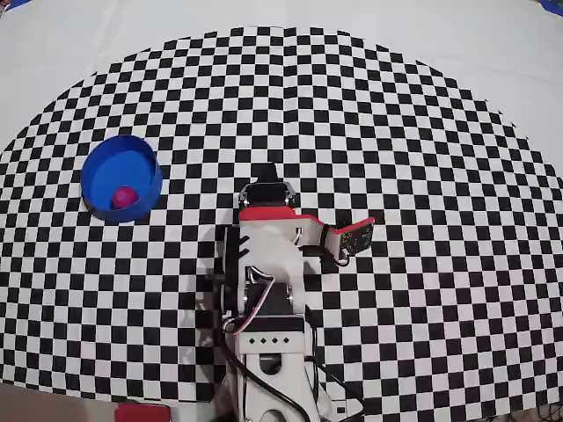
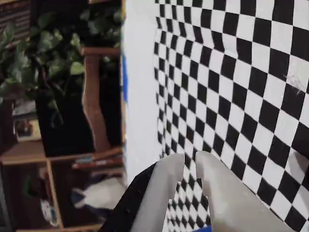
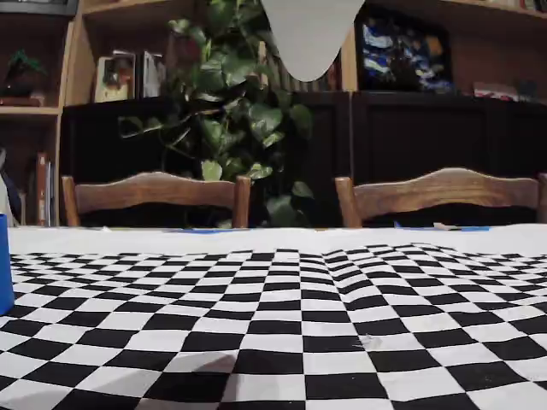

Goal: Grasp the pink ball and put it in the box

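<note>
In the overhead view the pink ball (image 1: 124, 195) lies inside the round blue box (image 1: 98, 164) at the left of the checkered mat. The arm is folded up in the middle, and my gripper (image 1: 268, 181) hangs well to the right of the box, apart from it. In the wrist view the two pale fingers (image 2: 166, 186) of the gripper (image 2: 190, 157) stand almost together, with only a thin slit and nothing between them. The fixed view shows a strip of the box (image 3: 3, 265) at its left edge and a white fingertip (image 3: 311, 34) at the top.
The black-and-white checkered mat (image 1: 396, 114) covers the white table. Two wooden chairs (image 3: 154, 192), a leafy plant (image 3: 235, 111) and dark shelves stand beyond the far edge. The arm's base and cables (image 1: 268, 369) take up the near middle.
</note>
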